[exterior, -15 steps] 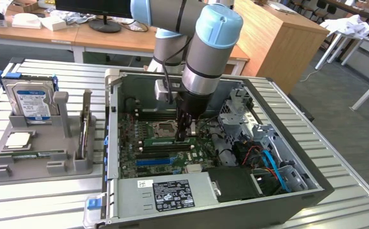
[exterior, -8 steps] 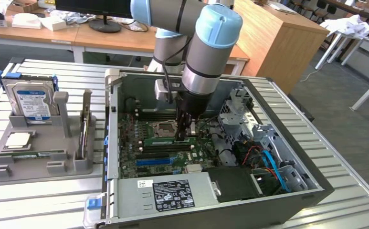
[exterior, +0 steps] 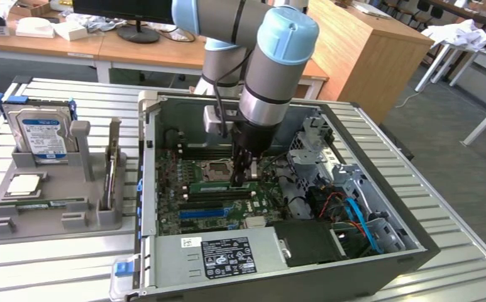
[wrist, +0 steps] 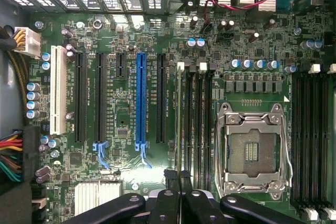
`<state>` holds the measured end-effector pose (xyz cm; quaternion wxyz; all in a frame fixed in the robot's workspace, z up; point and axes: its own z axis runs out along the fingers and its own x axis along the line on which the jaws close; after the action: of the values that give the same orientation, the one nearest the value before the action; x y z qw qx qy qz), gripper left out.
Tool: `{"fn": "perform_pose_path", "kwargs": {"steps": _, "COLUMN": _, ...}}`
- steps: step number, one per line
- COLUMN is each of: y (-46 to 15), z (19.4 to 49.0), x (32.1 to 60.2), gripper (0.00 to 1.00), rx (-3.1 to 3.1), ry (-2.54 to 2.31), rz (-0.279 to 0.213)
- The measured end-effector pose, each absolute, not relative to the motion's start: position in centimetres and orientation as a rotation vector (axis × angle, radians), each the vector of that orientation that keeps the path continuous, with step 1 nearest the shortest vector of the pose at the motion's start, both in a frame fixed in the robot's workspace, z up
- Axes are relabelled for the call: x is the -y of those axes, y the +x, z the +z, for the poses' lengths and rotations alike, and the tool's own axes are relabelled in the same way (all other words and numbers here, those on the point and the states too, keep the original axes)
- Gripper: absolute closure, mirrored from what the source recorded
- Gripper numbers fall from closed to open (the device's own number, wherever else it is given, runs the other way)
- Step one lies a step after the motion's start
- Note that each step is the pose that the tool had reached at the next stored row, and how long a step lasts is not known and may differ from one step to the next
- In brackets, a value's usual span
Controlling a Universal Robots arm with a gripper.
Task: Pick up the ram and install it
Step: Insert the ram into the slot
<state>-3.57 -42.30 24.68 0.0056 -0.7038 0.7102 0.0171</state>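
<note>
The ram [wrist: 181,119] is a thin green stick seen edge-on. It stands in a dark memory slot beside the empty processor socket [wrist: 253,153]. My gripper [wrist: 179,174] is shut, its two black fingertips meeting over one end of the stick. In the exterior view the gripper [exterior: 240,182] reaches straight down into the open computer case [exterior: 410,251]. There the ram [exterior: 217,187] lies along the motherboard, towards the exterior view's left of the fingertips. Whether the stick is fully seated I cannot tell.
A long blue slot [wrist: 140,98] and several black slots run parallel to the ram. Cables and a drive cage [exterior: 352,201] crowd the case at the exterior view's right. A grey parts tray [exterior: 92,217] at the left holds a hard drive [exterior: 41,132] and a silver processor [exterior: 24,184].
</note>
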Motion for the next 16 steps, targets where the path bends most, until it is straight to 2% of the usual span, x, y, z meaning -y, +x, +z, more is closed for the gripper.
{"fn": "perform_pose_path", "kwargs": {"steps": 16, "y": -3.57, "z": 24.39, "x": 42.19, "gripper": 0.88, "rx": -2.223, "ry": -2.203, "rz": 0.053}}
